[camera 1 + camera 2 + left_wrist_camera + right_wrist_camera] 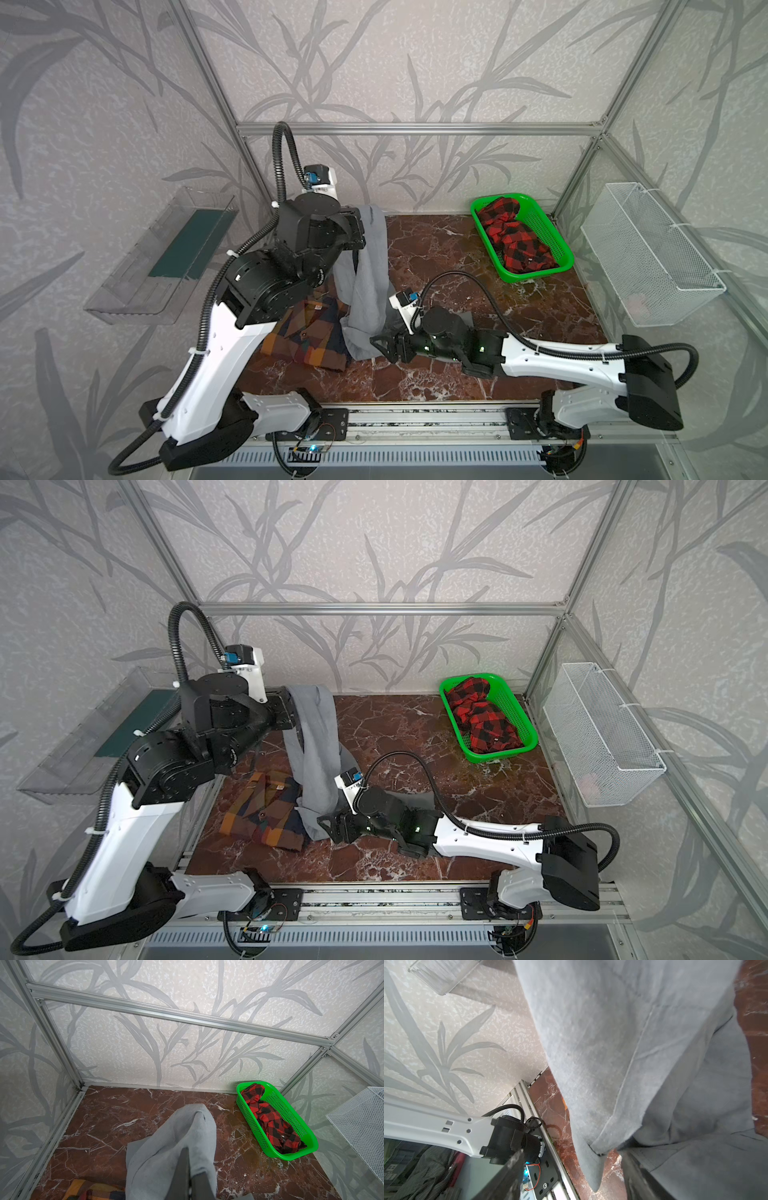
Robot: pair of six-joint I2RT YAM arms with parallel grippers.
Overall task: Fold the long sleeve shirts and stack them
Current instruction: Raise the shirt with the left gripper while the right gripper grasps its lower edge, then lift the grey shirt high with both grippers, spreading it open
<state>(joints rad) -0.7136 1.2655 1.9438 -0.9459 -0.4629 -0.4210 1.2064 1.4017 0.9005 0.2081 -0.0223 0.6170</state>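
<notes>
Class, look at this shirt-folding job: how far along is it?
Done: the orange, brown and navy check shirt looks folded. In hand: the left gripper holds the grey shirt up, unfolded; the right gripper is open by its lower end. Left: fold and stack the grey one; a red-and-black garment sits bunched in the green basket.

Marble table [436,257]: checked shirt [307,336], green basket [536,273]

On the bench [457,257] the folded shirt [307,336] lies near left. Just right of it the hanging shirt [365,291] drops from the left claw [190,1174] to the bench, the right claw [376,347] at its right. Far right, a basket [536,276] holds another garment [515,237].
</notes>
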